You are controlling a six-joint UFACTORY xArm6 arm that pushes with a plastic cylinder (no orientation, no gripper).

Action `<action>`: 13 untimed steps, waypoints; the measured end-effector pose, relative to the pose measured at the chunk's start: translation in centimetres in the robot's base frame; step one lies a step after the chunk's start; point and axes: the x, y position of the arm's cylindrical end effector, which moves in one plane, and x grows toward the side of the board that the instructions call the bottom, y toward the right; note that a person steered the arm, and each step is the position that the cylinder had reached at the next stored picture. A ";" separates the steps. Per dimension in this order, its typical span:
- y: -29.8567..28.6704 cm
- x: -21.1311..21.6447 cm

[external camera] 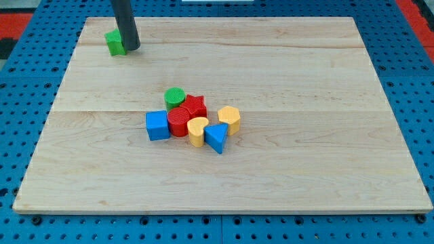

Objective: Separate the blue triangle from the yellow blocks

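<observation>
My tip [131,49] rests on the desk [325,163] near its far left corner, touching or just beside a green block [114,43] that sits to the view's left of the rod. The tool here is a plain rod with nothing to open or clench, and it grasps nothing.

The other blocks are clustered a little left of the desk's middle, well apart from my tip. The blue triangle [216,137] lies at the cluster's near right side, closest to the desk's near edge. It sits between two yellow blocks: a yellow heart-shaped block [197,131] touching it on the view's left, and a rounded yellow block [230,119] just beside it toward the far right. A red cylinder [178,123] and a red star [195,106] fill the cluster's centre, a green cylinder [175,96] stands at its far side, and a blue cube [157,125] marks its left end.

No container shows on the desk.
</observation>
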 end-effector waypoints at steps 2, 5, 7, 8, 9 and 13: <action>2.6 0.4; 5.2 4.2; 3.3 13.0; -0.2 17.0; 2.5 21.8; 25.0 22.6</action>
